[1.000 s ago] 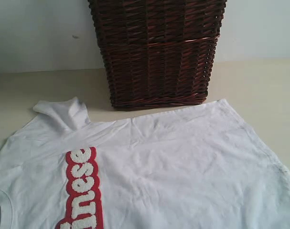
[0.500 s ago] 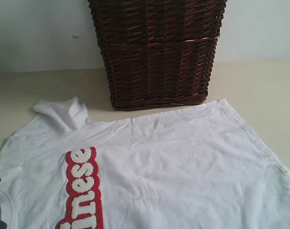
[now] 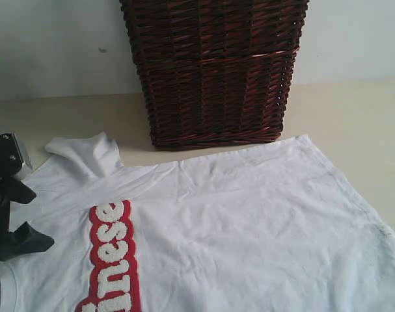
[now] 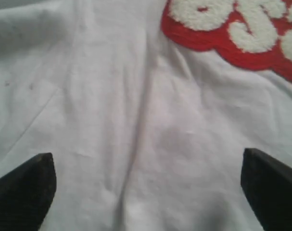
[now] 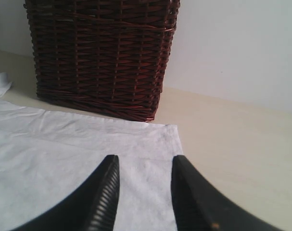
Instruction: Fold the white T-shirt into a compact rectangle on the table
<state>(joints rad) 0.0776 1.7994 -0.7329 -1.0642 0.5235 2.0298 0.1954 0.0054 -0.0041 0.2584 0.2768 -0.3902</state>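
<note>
Lying spread beneath the wide-open left claw (image 4: 146, 185), the white T-shirt (image 3: 249, 221).

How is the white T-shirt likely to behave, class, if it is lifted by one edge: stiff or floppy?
Probably floppy: the white T-shirt lies flat with soft wrinkles and its sleeve is bunched up, so it should drape and sag. It looks thin, so likely light. Pushed across the table, it would likely bunch up. The fuzzy lettering may be a little stiffer.
</note>
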